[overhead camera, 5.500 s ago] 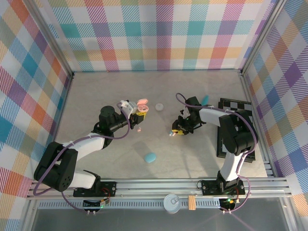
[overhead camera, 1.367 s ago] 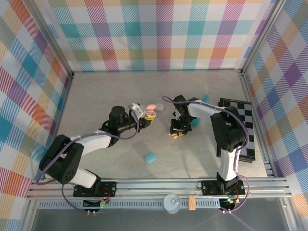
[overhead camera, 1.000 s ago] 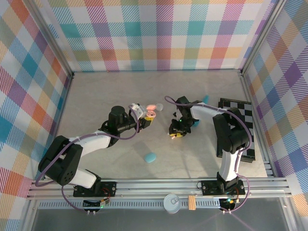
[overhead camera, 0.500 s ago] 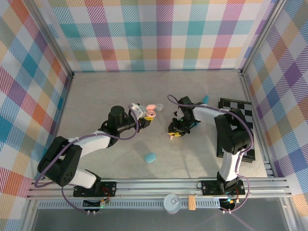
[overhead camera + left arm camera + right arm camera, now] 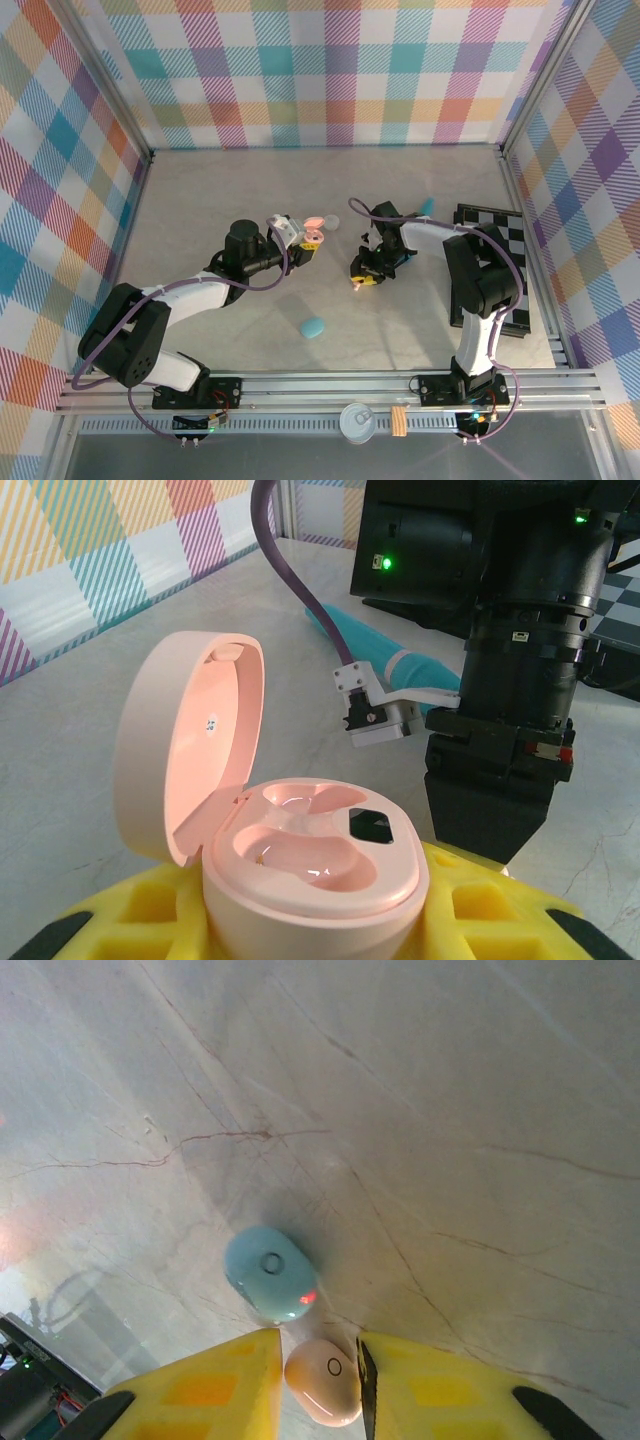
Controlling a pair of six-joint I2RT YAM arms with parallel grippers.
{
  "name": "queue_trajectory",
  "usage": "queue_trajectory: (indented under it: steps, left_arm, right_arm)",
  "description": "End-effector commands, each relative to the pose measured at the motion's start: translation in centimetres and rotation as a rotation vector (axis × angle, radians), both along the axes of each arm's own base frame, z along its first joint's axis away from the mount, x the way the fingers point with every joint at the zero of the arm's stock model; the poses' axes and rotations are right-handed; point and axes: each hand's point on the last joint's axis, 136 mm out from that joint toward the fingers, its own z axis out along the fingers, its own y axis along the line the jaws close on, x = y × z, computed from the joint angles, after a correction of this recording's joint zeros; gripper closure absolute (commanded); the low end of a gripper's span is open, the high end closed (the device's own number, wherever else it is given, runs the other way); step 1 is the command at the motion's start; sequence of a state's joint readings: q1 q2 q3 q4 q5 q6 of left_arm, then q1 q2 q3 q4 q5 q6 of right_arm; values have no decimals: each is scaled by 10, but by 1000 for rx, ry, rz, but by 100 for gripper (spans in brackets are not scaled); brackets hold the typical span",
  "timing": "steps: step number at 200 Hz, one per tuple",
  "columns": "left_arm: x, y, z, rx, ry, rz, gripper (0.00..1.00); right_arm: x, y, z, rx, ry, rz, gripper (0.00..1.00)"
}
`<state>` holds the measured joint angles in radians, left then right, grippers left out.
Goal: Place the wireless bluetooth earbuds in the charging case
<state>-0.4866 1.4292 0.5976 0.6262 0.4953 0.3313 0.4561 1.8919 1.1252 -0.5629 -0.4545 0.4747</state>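
- We see the pink charging case (image 5: 300, 855) clamped in the left hand (image 5: 301, 240), seated between its yellow pads (image 5: 130, 920).
- The case lid is swung open and stands up at the case's left side in the left wrist view. 2 rounded wells show in the base.
- The right hand (image 5: 318, 1350) hangs just to the right of the case, apart from it, with its tips pointing down at the worktop (image 5: 220, 190).
- The 2 yellow fingers (image 5: 220, 1380) of that hand are closed on a small pink earbud (image 5: 325, 1385), which sits between their tips above the worktop.
- The pinched earbud is therefore near the case but outside it, off to the case's right.
- A teal case (image 5: 313, 327) lies shut on the worktop, well apart from the pink case and on the side nearer the arm bases.
- A teal strip (image 5: 380, 650) lies on the worktop beyond the pink case, partly behind the right arm in the left wrist view.
- A checkered board (image 5: 510, 225) lies flat far to the right of the pink case, past the right arm.
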Motion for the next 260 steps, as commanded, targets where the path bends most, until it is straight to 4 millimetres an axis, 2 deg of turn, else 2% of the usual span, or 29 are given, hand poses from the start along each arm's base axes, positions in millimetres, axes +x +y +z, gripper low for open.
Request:
queue_trajectory:
  steps: [1, 45, 122, 169, 260]
  left_arm:
    - [-1, -2, 14, -6, -46, -12, 73]
    - [-1, -2, 17, -9, -52, -13, 73]
    - [-2, -1, 15, -7, -51, -12, 73]
    - [-3, 0, 14, -3, -52, -9, 73]
    - [-4, 0, 15, -6, -55, -11, 73]
  right_arm:
    - [-8, 2, -4, 10, 30, 18, 72]
    - [-15, 5, 10, 47, 14, 36, 72]
    - [-13, 14, 6, 94, 13, 32, 71]
    - [-10, 23, 16, 150, -8, 32, 72]
    - [-13, 27, 6, 150, 22, 40, 73]
